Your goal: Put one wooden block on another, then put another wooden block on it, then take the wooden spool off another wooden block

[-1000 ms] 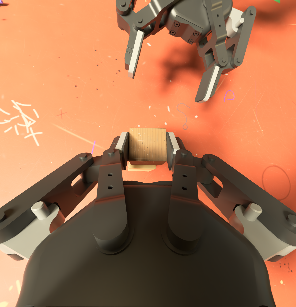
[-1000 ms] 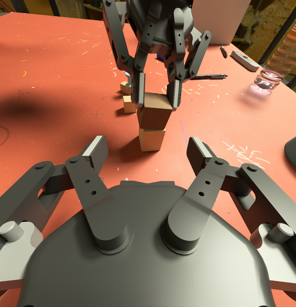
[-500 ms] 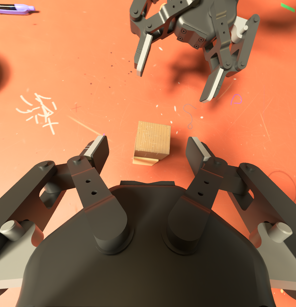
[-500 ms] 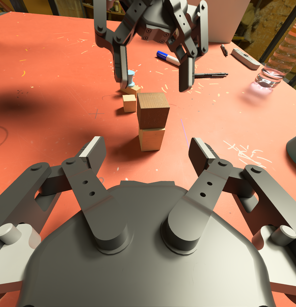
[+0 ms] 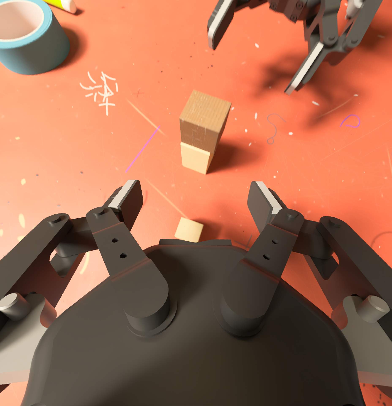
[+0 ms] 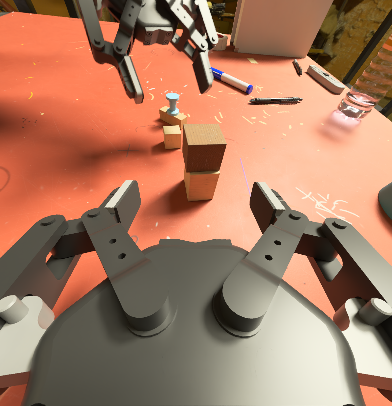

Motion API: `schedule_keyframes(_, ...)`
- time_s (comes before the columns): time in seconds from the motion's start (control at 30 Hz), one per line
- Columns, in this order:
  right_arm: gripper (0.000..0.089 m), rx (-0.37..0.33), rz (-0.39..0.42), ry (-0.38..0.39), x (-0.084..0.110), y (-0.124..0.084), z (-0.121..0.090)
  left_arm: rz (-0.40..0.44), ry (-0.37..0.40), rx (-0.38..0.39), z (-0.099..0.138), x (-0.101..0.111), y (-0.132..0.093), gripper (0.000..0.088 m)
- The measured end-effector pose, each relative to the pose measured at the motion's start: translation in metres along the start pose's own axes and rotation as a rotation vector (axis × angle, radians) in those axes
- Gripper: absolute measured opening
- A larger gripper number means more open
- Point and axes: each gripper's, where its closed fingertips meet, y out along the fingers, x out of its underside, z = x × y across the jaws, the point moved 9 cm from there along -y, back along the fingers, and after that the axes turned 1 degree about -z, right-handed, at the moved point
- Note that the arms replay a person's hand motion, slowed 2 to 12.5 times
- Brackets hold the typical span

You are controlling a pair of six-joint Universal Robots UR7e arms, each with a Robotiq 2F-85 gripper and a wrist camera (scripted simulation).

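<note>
A dark brown wooden block (image 6: 203, 146) stands on a pale wooden block (image 6: 201, 186) on the orange table; the stack also shows in the left wrist view (image 5: 202, 119). A small pale cube (image 6: 172, 136) sits just behind the stack, and also shows under my left gripper (image 5: 188, 229). A light blue spool (image 6: 172, 103) stands upright on a flat wooden block (image 6: 168, 116) farther back. My left gripper (image 5: 195, 195) is open and empty, raised above the small cube; it also shows in the right wrist view (image 6: 168, 87). My right gripper (image 6: 194, 197) is open and empty, in front of the stack.
A blue-capped marker (image 6: 232, 80), a dark pen (image 6: 276, 100), a clear bottle (image 6: 366, 96) and a white box (image 6: 276, 24) lie at the back right. A blue tape roll (image 5: 26, 37) stands at the left wrist view's upper left.
My left gripper opened and let go of the dark brown block, which stays on the pale block. It then rose and drew back toward the small cube and spool.
</note>
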Motion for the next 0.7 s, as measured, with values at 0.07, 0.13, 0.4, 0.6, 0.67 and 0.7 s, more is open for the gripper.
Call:
schedule_keyframes(0.07, 0.0854, -0.002, 0.003, -0.003, -0.001, 0.0, -0.001, -0.008, 0.001, -0.016, 0.005, 0.01, -0.001, 0.0817)
schedule_keyframes(0.13, 0.0854, -0.004, 0.003, -0.005, -0.001, 0.0, -0.001, -0.019, 0.01, -0.026, 0.008, 0.019, -0.001, 0.081)
schedule_keyframes(0.4, 0.0851, -0.025, 0.008, -0.012, 0.0, 0.003, -0.003, -0.083, 0.073, 0.007, 0.008, 0.035, 0.001, 0.0781)
schedule_keyframes(0.6, 0.0846, -0.045, 0.017, -0.013, 0.0, 0.005, -0.005, -0.121, 0.13, 0.063, 0.0, 0.035, 0.003, 0.0748)
schedule_keyframes(0.67, 0.0846, -0.047, 0.016, -0.015, 0.001, 0.005, -0.005, -0.132, 0.149, 0.081, -0.004, 0.035, 0.004, 0.0714)
schedule_keyframes(0.7, 0.0845, -0.047, 0.017, -0.017, 0.0, 0.005, -0.005, -0.137, 0.156, 0.09, -0.006, 0.035, 0.004, 0.0696)
